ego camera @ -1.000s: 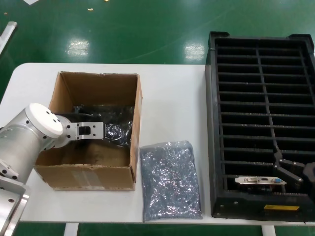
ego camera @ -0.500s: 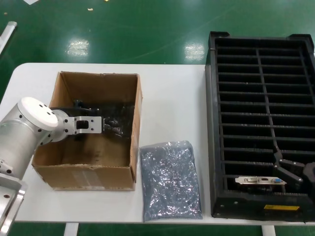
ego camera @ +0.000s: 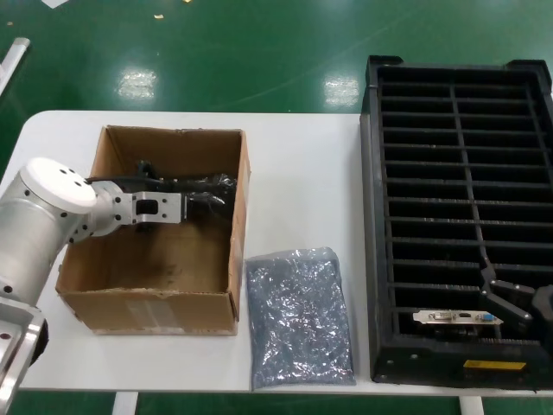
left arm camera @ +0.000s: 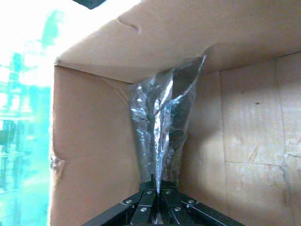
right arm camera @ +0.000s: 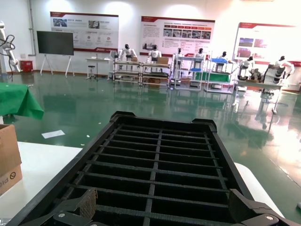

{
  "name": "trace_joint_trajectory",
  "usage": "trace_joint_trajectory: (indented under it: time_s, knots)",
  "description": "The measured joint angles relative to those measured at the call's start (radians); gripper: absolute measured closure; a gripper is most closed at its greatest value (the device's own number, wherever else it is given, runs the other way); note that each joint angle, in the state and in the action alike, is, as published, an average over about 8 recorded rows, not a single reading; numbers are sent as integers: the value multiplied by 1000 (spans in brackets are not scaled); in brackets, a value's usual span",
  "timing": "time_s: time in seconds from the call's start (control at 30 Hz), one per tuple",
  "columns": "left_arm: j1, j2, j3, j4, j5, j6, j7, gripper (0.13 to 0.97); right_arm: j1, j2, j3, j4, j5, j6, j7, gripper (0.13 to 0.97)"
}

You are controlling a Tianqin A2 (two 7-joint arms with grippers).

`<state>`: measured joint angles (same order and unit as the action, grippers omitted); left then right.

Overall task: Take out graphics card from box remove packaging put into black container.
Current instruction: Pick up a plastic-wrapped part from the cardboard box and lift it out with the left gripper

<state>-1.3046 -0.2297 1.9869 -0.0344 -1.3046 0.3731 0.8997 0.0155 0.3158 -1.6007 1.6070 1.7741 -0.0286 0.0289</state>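
Note:
My left gripper [ego camera: 192,200] reaches into the brown cardboard box [ego camera: 239,233] and is shut on the edge of the smoky dark-grey bag [ego camera: 212,188], holding it off the box floor. In the left wrist view the gripper [left arm camera: 158,188] pinches the crinkly bag [left arm camera: 162,117], which stands edge-on before the box wall [left arm camera: 94,141]. The graphics card does not show; the bag hides whatever is inside. The black container [ego camera: 380,259] stands on the right. My right gripper [ego camera: 510,296] hovers open over its near end, and its wrist view [right arm camera: 162,209] looks across the slots [right arm camera: 155,160].
A paler silvery speckled bag [ego camera: 299,316] lies flat on the white table [ego camera: 302,173] between box and container. A second card with a silver bracket [ego camera: 458,317] stands in the container's nearest slot, above a yellow label [ego camera: 492,366].
My left gripper has risen and moved toward the box's far side, lifting the dark bag off the floor so it now hangs edge-on. The right arm has not moved.

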Motion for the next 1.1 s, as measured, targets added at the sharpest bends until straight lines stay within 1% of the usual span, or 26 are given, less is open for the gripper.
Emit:
trace_joint_trajectory:
  time_s: [0.1,0.17,0.27,0.37,0.47,0.6,0.77,0.83,0.93,1.1]
  knots:
    - [3,-11,-15,-28,-23,10,37,958,0,0,0,0,0,0,0,129]
    - [13,-25,-23,-68,-36,17,50,958,0,0,0,0,0,0,0,129]
    - [46,-55,-26,-162,-43,28,44,959,0,0,0,0,0,0,0,129]
    - [95,-95,-18,-288,-35,43,1,959,0,0,0,0,0,0,0,129]
    - [152,-143,-8,-425,-16,63,-64,959,0,0,0,0,0,0,0,129]
    - [228,-213,2,-610,24,101,-177,959,0,0,0,0,0,0,0,129]
    - [321,-304,-6,-835,85,145,-332,959,0,0,0,0,0,0,0,129]
    - [359,-341,-21,-926,110,159,-394,959,0,0,0,0,0,0,0,129]
    - [417,-392,-53,-1057,140,177,-484,959,0,0,0,0,0,0,0,129]
    - [524,-468,-129,-1279,173,214,-645,959,0,0,0,0,0,0,0,129]
